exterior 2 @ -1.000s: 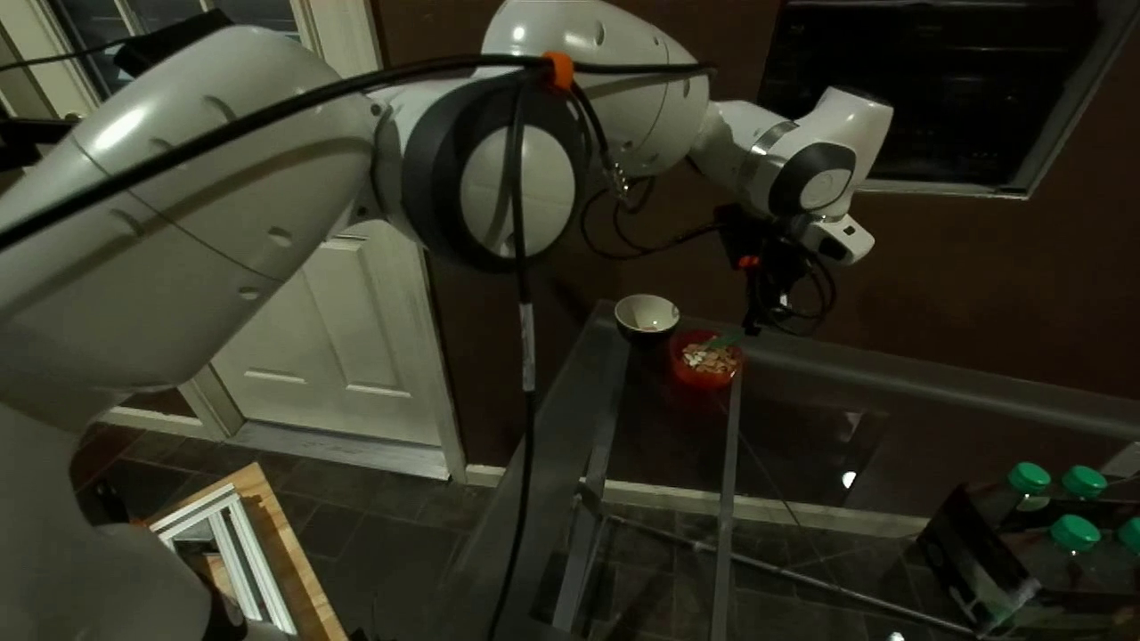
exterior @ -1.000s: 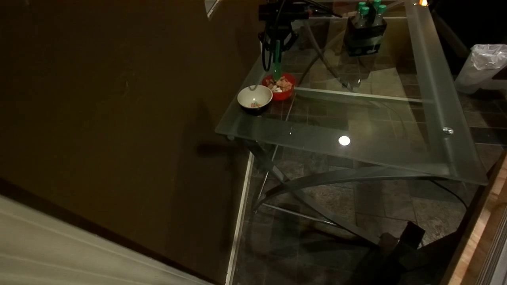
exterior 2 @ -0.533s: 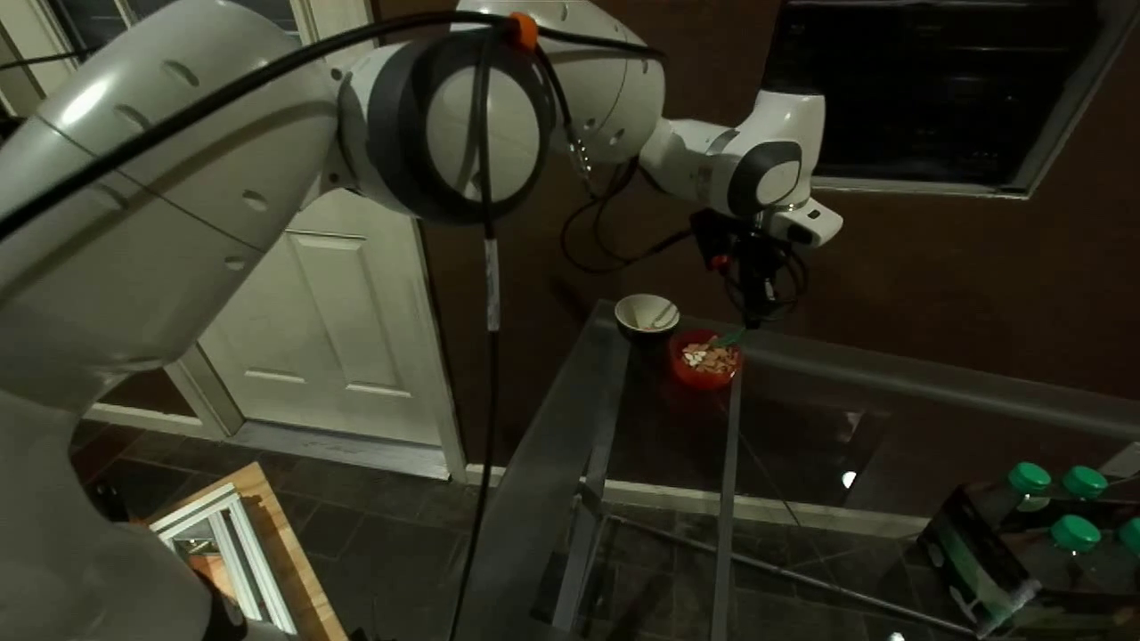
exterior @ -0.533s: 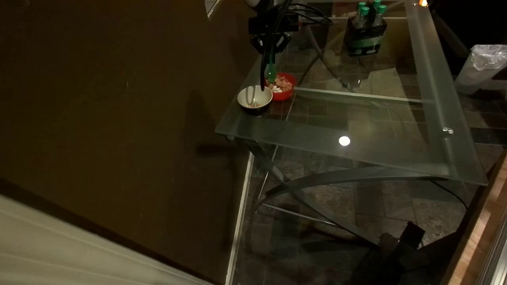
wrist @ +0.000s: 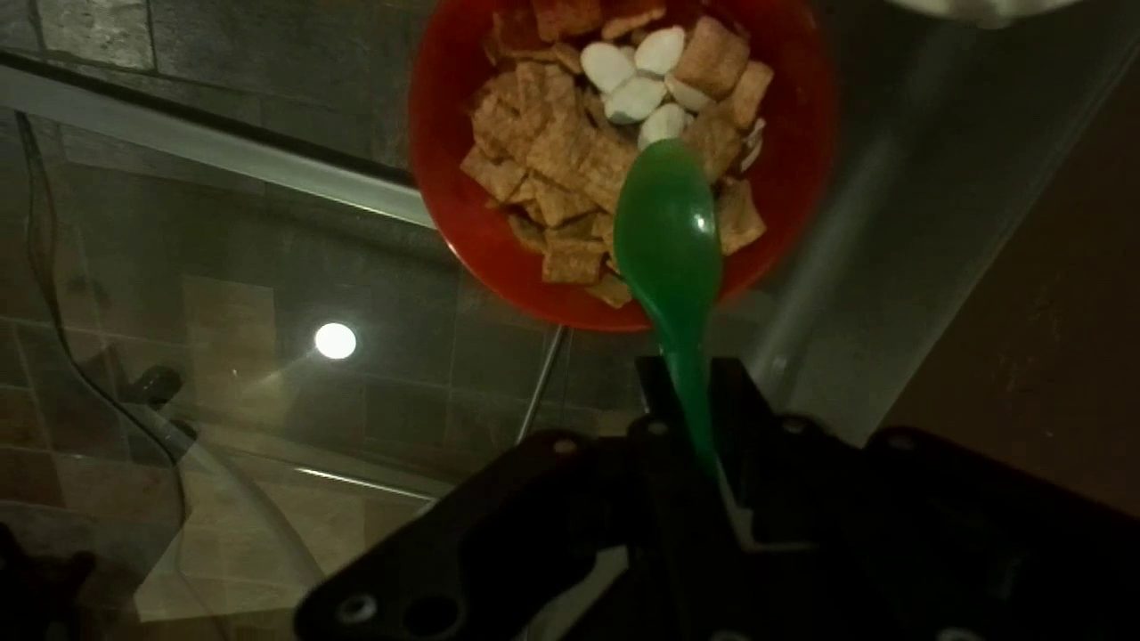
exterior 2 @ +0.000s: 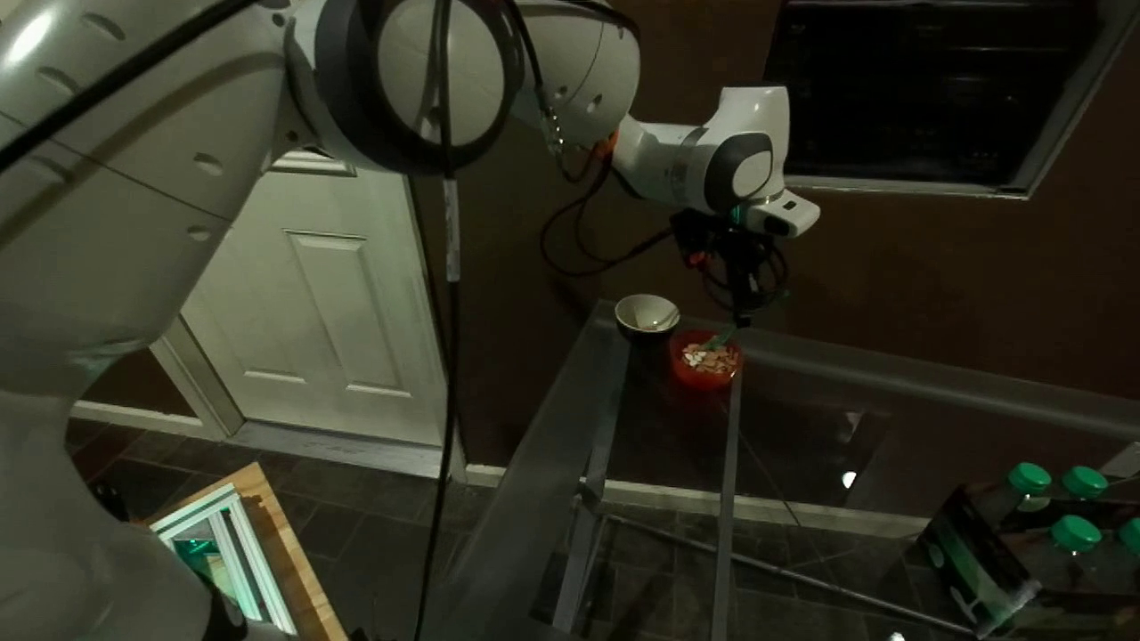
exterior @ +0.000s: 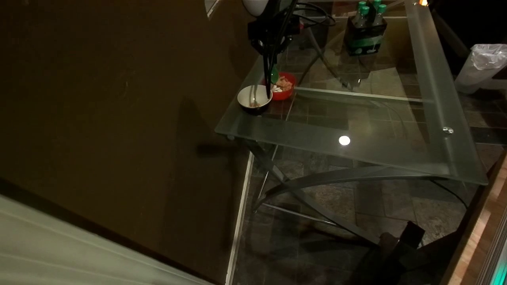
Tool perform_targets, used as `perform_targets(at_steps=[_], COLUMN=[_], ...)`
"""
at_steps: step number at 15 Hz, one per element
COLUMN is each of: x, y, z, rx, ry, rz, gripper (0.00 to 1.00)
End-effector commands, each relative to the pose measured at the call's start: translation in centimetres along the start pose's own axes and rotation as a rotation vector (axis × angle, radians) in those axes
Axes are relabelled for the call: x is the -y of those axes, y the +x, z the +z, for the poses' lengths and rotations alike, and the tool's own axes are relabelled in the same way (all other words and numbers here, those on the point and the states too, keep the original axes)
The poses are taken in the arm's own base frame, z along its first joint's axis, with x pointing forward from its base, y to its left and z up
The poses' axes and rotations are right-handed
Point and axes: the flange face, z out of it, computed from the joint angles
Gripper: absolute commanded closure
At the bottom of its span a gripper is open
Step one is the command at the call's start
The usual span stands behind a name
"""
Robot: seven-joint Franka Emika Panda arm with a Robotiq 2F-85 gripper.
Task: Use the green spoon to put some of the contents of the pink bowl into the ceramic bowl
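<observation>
- The pincer is narrow, holding the green spoon by its handle, which lies squeezed between the two tips
- In the wrist view the spoon's handle runs down toward 6 o'clock and its rounded end points to 12 o'clock, over the 5 o'clock part of the red bowl; whether it touches the tan cereal is hard to tell
- White pieces lie among the cereal just past the spoon's tip, at 11 to 12 o'clock
- The white bowl, dark on the outside, stands upright just beside the red bowl, at its 8 o'clock in an exterior view; a few bits lie in its bottom, too small to make out
- Both bowls rest on a glass table, near its edge
- Well apart from the bowls, at their 4 o'clock in an exterior view, stands a carrier of green-capped bottles
</observation>
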Motion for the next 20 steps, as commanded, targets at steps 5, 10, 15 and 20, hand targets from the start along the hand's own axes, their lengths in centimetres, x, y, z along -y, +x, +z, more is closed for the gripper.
perform_targets(at_steps=[5,10,15,20], x=[-2.4,-2.1,-2.3,-1.7], y=[-0.8,-0.2,-0.3,-1.3], z=[-1.4,-0.1,-0.3,-0.6], rx=[-0.08,-0.085,-0.085,-0.135], ry=[-0.021,0.002,0.005,-0.03], rz=[0.032,0.031,0.034,0.031], gripper=[0.95,0.85,0.96,0.96])
